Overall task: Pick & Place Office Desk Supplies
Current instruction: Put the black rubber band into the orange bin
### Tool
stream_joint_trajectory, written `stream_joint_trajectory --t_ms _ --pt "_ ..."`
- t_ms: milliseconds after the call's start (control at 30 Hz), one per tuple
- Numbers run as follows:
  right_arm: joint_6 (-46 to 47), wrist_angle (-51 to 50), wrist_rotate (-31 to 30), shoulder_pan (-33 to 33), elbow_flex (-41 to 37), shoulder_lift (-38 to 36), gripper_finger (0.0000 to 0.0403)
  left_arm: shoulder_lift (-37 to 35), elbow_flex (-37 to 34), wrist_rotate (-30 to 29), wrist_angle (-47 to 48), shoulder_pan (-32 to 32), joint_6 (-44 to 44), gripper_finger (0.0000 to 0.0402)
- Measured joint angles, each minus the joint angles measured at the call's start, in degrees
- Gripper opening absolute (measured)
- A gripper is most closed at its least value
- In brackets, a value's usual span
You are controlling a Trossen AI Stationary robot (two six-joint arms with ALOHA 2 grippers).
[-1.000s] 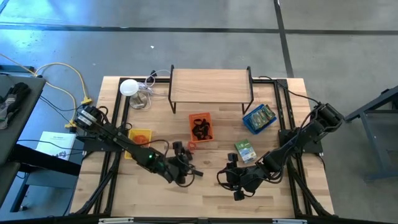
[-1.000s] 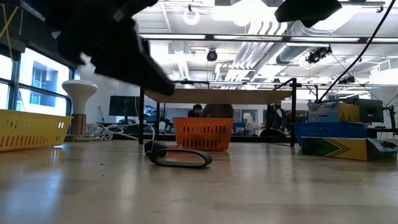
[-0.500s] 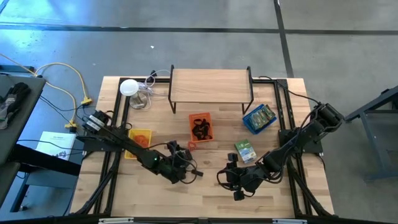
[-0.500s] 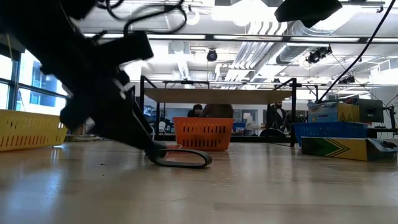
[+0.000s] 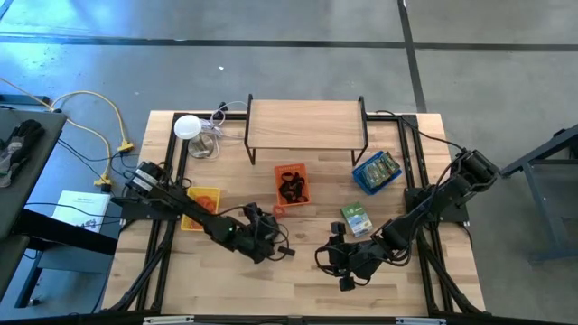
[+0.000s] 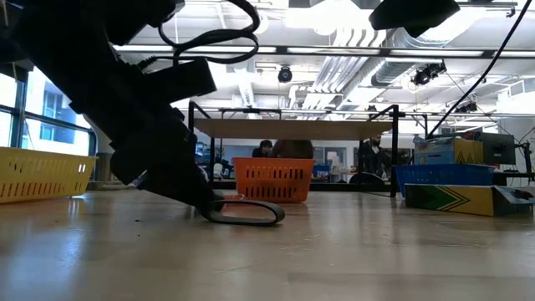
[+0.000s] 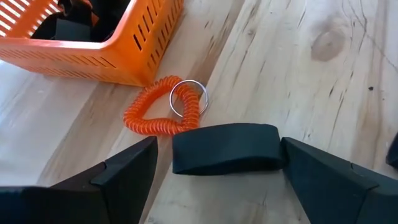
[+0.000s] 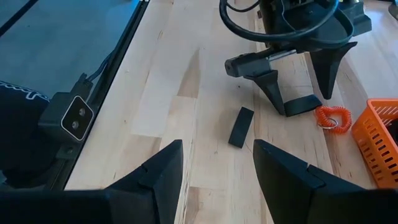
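My left gripper (image 5: 260, 236) is down at the table, open, with its fingers standing on either side of a black clip-like piece (image 7: 224, 148) that lies flat on the wood. In the low view this clip (image 6: 244, 214) shows beside the left gripper's dark fingers (image 6: 180, 180). A red-orange coiled loop with a metal ring (image 7: 165, 113) lies just beyond the clip, beside the orange tray (image 7: 93, 56). A second black piece (image 8: 240, 126) lies loose nearby. My right gripper (image 8: 217, 149) waits open, near the table's near edge (image 5: 340, 260). My left gripper has a finger close on each end of the black clip (image 7: 273, 144), coming from above and slanting down. Small gaps show in the wrist view, and I cannot tell whether either finger touches it. The clip lies flat on the table.
The orange tray (image 5: 291, 183) holds black pieces. A yellow tray (image 5: 203, 198) sits to the left and a blue tray (image 5: 377, 170) with packets to the right. A green packet (image 5: 355, 219) lies loose. A wooden shelf (image 5: 305, 126) and a white lamp (image 5: 187, 127) stand at the far edge.
My left gripper has come down from well above the table to the black clip, and its open fingers now straddle it. The clip, the orange loop and my right arm have stayed where they were.
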State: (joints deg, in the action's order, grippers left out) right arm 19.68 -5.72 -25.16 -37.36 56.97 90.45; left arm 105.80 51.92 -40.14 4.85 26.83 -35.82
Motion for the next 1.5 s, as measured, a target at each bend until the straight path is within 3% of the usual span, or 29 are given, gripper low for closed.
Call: stream_joint_trajectory --t_ms 200,367,500,867,1067,1300,1500 --pt "0.0 0.0 -0.2 0.0 0.0 0.0 0.0184 0.0 0.0 3.7 0.0 -1.0 -4.3 0.0324" --pt "0.2 0.5 -0.2 0.0 0.0 0.0 0.0184 0.0 0.0 9.9 -0.4 -3.3 -6.5 0.029" --pt "0.5 0.6 -0.2 0.0 0.0 0.0 0.0184 0.0 0.0 12.2 -0.5 -4.2 -6.0 0.0245" --pt "1.3 0.6 -0.2 0.0 0.0 0.0 0.0184 0.0 0.0 11.3 -0.3 -3.1 -3.9 0.0092" --pt "1.2 1.2 -0.2 0.0 -0.5 0.0 0.0184 -3.4 -0.2 12.8 0.9 -2.1 -2.8 0.0014" --pt "2.1 4.6 -0.2 0.0 -4.2 0.0 0.0184 -13.0 -0.1 11.9 -1.0 -2.7 2.8 0.0011" --pt "-0.5 10.1 -0.2 0.0 -5.5 0.0 0.0184 -18.4 0.0 11.8 -4.4 -9.4 4.6 0.0011"
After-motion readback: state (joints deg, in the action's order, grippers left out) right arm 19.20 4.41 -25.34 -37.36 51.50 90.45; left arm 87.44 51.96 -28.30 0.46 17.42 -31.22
